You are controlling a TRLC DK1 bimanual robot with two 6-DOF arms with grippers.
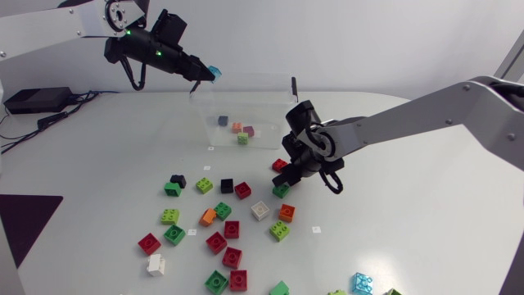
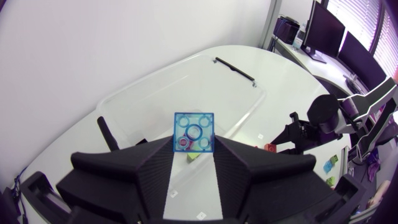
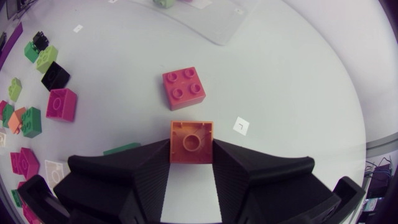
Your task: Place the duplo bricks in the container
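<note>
The left gripper (image 2: 194, 147) is pinching a translucent blue square duplo brick (image 2: 194, 127) over the clear plastic container (image 1: 214, 123) near the white table's (image 1: 409, 229) far edge. The right gripper (image 3: 191, 148) is clamping an orange duplo brick (image 3: 191, 135).

This looks like a robot lab. A left arm (image 1: 49, 29) and a right arm (image 1: 426, 111) reach over a big white table (image 1: 409, 213). At ten o'clock sits a black box (image 1: 37, 99) with cables (image 1: 47, 121). Toy bricks (image 1: 216, 242) and little paper marks (image 1: 316, 229) lie near six o'clock.
</note>
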